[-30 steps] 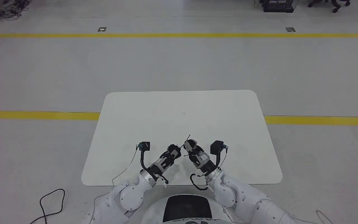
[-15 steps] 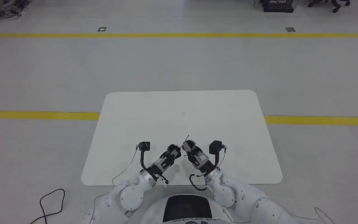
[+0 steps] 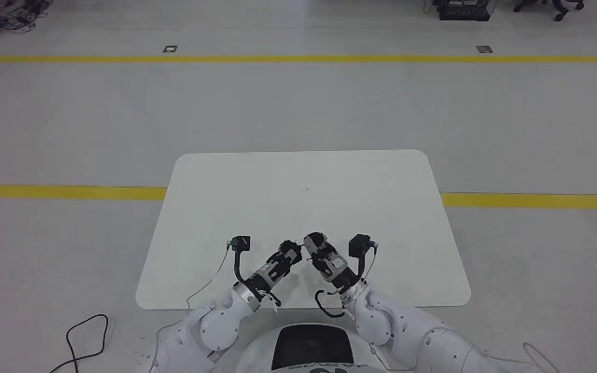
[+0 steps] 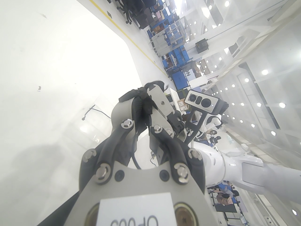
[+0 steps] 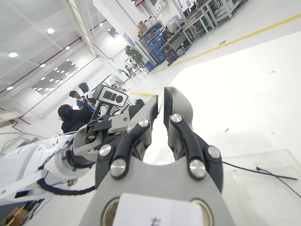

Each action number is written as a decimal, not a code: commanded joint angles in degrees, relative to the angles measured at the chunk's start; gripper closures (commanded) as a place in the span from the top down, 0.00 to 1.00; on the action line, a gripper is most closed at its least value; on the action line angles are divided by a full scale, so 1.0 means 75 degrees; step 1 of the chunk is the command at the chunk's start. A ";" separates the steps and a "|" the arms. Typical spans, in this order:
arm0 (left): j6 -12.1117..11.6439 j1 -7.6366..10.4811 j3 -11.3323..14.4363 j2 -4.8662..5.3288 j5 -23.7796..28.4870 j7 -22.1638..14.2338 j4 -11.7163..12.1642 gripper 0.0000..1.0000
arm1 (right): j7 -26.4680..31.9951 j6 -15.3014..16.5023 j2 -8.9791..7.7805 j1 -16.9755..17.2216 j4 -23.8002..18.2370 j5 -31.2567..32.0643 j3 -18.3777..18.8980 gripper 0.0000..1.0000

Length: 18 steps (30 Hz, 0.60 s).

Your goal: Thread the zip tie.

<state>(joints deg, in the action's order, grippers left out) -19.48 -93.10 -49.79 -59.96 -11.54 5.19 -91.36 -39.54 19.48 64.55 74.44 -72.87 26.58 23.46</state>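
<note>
At the table's [image 3: 298, 186] 6 o'clock edge, our left claw [image 4: 143, 92] pinches the black zip tie [image 4: 133, 151], which trails back between its fingers. At its 3 o'clock, our right claw [image 5: 161, 104] is a thin gap apart.

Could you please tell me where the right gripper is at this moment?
In the top view, the right gripper hovers over the table near its robot-side edge, about midway along it, almost tip to tip with the left gripper.

You are seeing a white label [image 4: 135, 209] behind the jaws of the left gripper [image 4: 147, 94]; its upside-down print is running off-edge, unreadable.
</note>
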 commanded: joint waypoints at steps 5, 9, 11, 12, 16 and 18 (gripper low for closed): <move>0.0000 0.0000 0.0000 0.0000 0.0000 0.0000 0.0000 0.00 | -0.0321 0.0000 -0.0148 0.0046 -0.0011 0.0251 0.0067 1.00; 0.0000 0.0000 0.0000 0.0000 0.0000 0.0000 0.0000 0.00 | -0.0453 0.0000 -0.0328 0.0133 -0.0098 0.0499 0.0147 1.00; 0.0000 0.0000 0.0000 0.0000 0.0000 0.0000 0.0000 0.00 | -0.0440 0.0000 -0.0435 0.0154 -0.0184 0.0692 0.0160 1.00; 0.0000 0.0000 0.0000 0.0000 0.0000 0.0000 0.0000 0.00 | -0.0440 0.0000 -0.0435 0.0154 -0.0184 0.0692 0.0160 1.00; 0.0000 0.0000 0.0000 0.0000 0.0000 0.0000 0.0000 0.00 | -0.0440 0.0000 -0.0435 0.0154 -0.0184 0.0692 0.0160 1.00; 0.0000 0.0000 0.0000 0.0000 0.0000 0.0000 0.0000 0.00 | -0.0440 0.0000 -0.0435 0.0154 -0.0184 0.0692 0.0160 1.00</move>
<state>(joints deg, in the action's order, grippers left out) -19.48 -93.10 -49.79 -59.96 -11.54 5.19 -91.36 -42.84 19.48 61.29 75.60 -74.25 31.77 24.67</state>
